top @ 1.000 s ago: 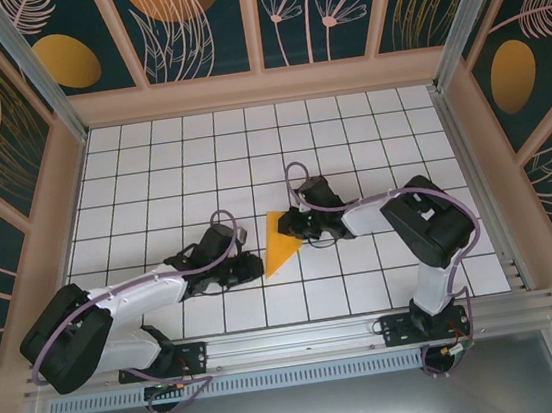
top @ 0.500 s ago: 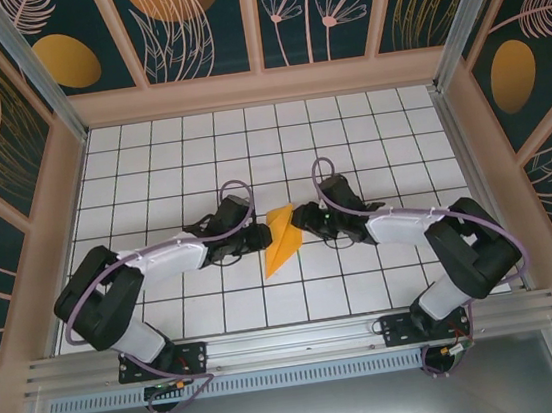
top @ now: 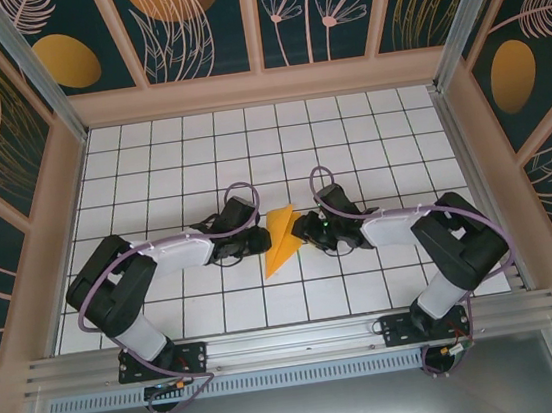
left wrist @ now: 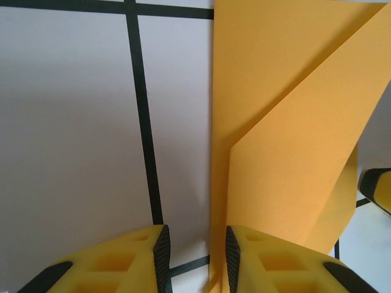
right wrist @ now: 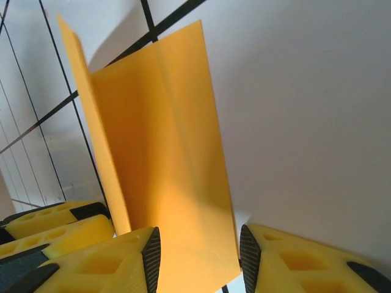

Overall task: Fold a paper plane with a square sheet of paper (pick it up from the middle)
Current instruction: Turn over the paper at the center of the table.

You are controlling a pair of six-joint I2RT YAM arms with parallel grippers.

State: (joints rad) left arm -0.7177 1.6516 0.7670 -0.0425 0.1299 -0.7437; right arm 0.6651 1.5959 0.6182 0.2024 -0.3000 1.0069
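- Progress, my read: approx. mid-task. The sheet of paper (top: 280,238) is no longer a flat square. From the top cam it is a narrow wedge, wide end toward the upper centre of the frame and point toward the lower left.
- Done so far, judged from the shape: at least 1 diagonal fold. Left wrist cam shows 2 layers, a slanted edge running from upper right down to the lower centre. Right wrist cam shows 1 flap standing up off the table at frame left, the rest lying flatter.
- Left to do, my guess: flatten the raised flap, crease it, then fold the wings. It's not a finished dart yet.
- Paper location: mid-frame in the top cam, on the tiled table (top: 348,137), between both grippers.
- Left gripper (top: 259,239): just L of the paper in the top cam. Jaws a little apart, bare tile visible in the gap and the paper's straight edge running into it next to the R-hand finger. No pinch.
- Right gripper (top: 301,232): just R of the paper. Jaws partly open, and the near end of the paper lies between the 2 fingers, spanning most of the gap. No squeeze seen.
- Containers: nothing of that kind to report. The paper sits directly on the tiles.
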